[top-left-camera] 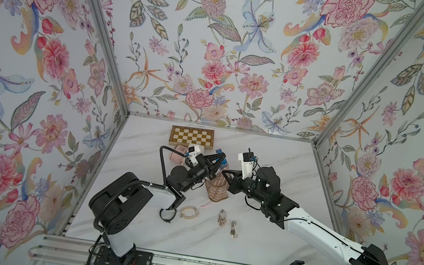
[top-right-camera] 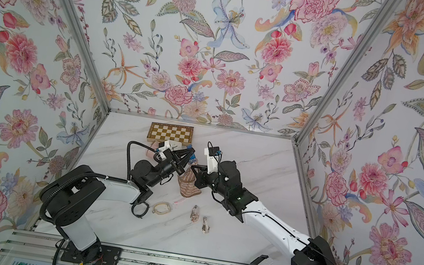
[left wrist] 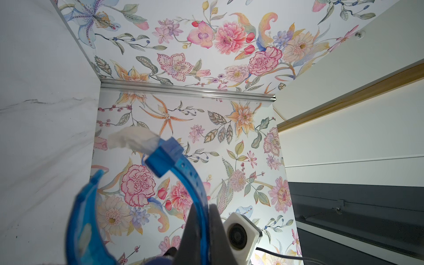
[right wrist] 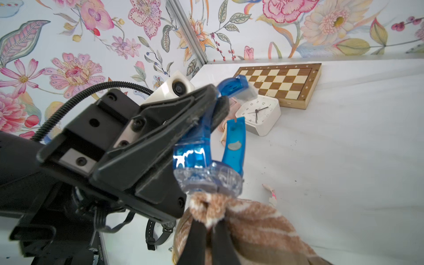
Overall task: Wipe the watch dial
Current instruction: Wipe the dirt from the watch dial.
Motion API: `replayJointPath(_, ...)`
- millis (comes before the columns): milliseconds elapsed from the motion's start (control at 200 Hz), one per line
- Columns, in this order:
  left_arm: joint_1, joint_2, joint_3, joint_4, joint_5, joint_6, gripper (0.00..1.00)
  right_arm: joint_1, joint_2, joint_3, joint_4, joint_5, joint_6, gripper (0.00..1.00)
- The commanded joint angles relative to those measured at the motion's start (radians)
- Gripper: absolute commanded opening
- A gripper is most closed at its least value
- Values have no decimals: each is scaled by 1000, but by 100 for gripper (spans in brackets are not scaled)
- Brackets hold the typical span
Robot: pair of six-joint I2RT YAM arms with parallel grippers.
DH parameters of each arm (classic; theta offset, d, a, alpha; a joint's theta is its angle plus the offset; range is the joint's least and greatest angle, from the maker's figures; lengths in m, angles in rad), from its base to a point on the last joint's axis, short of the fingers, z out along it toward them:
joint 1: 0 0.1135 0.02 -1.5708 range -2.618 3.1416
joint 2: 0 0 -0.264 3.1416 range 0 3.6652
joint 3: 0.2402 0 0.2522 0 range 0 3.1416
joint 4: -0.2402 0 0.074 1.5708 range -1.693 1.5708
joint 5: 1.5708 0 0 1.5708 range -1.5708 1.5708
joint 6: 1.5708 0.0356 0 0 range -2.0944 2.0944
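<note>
A translucent blue watch (right wrist: 232,142) hangs above the table. My left gripper (right wrist: 214,104) is shut on its strap (left wrist: 191,179). In the left wrist view the jaws pinch the blue band between them, and the left gripper (left wrist: 203,213) shows nothing else. My right gripper (right wrist: 210,220) is shut on a bunched brown-and-white striped cloth (right wrist: 254,224). The top of the cloth presses against the watch's clear case (right wrist: 206,177). The dial face itself is hidden by the cloth. In both top views the cloth (top-left-camera: 216,189) (top-right-camera: 189,183) hangs between the two grippers.
A chessboard (top-left-camera: 191,136) lies at the back of the marble table, with a white alarm clock (right wrist: 258,114) and pink items (top-left-camera: 178,153) beside it. Nearer the front lie a black strap watch (top-left-camera: 167,215), a beige band (top-left-camera: 190,212) and two metal watches (top-left-camera: 222,217).
</note>
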Motion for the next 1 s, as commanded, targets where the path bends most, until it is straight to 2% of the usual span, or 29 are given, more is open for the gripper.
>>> replayJointPath(0,-29,8,7,67,74,-7,0,-5,-5,25,34,22,4,0)
replayJointPath(235,-30,7,-2,82,67,-12,0,16,-45,107,-10,22,-20,0)
replayJointPath(596,-29,3,-4,84,68,-13,0,19,-2,-2,65,29,28,0)
replayJointPath(991,-31,3,-14,90,60,-13,0,33,-77,91,-5,45,-23,0)
